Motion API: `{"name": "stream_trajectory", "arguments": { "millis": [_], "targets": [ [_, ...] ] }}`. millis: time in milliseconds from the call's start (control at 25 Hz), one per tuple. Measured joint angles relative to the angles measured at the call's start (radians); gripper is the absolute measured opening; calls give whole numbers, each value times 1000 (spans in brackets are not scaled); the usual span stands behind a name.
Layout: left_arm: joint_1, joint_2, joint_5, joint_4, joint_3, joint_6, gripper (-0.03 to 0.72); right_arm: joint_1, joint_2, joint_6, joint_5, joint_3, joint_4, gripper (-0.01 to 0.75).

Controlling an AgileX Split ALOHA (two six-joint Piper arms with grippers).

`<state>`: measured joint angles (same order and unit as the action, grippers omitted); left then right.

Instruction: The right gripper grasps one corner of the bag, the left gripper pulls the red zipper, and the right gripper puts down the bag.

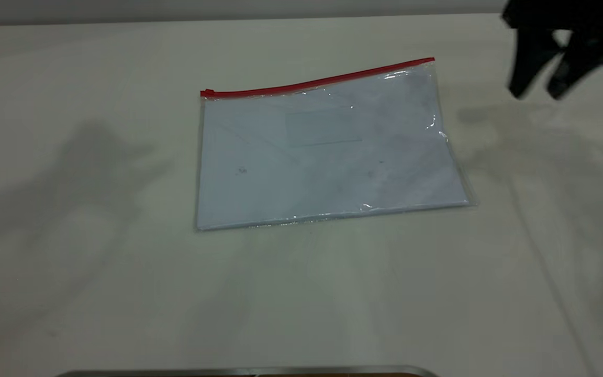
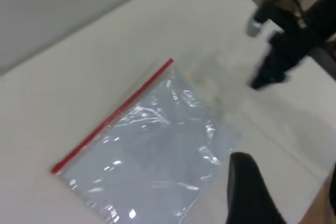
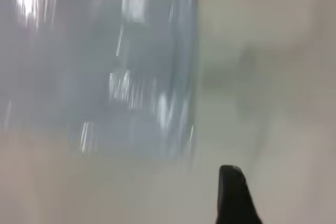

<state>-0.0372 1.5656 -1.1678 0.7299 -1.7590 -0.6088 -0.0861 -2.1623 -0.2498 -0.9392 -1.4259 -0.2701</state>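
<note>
Exterior view: the bag (image 1: 327, 152) lies flat on the tabletop (image 1: 71, 235), the red zipper (image 1: 317, 81) apparently closed along its far edge. The right gripper (image 1: 539, 94) hangs well off from the corner (image 1: 430, 63), jaws apart, holding nothing.

Left wrist view: the left gripper (image 2: 252, 192) shows only a tip just beside the bag's near edge; I cannot tell how its jaws stand.

Right wrist view: the bag's edge lies ahead of the jaws, untouched.

By my reading nothing is done yet: grasping, pulling and setting down all remain.
</note>
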Motion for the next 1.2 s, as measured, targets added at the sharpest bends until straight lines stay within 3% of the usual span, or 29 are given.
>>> {"name": "stream_trajectory", "arguments": {
  "millis": [80,160,320,640,1040,1200],
  "targets": [
    [-27,-85,0,-115,1,112,439,-25,51,-33,-168,0,12,471],
    [-54,-176,0,-241,21,242,439,-62,101,-71,-231,6,12,449],
    [-80,-353,0,-399,140,378,439,-155,252,-47,-244,82,12,407],
    [-84,-725,0,-507,565,467,439,-307,692,30,-266,360,18,394],
    [-84,-1247,0,-631,1035,476,439,-322,1294,69,-283,660,30,394],
    [-84,-1419,0,-642,1161,476,439,-322,1529,70,-202,795,63,394]
  ]
}}
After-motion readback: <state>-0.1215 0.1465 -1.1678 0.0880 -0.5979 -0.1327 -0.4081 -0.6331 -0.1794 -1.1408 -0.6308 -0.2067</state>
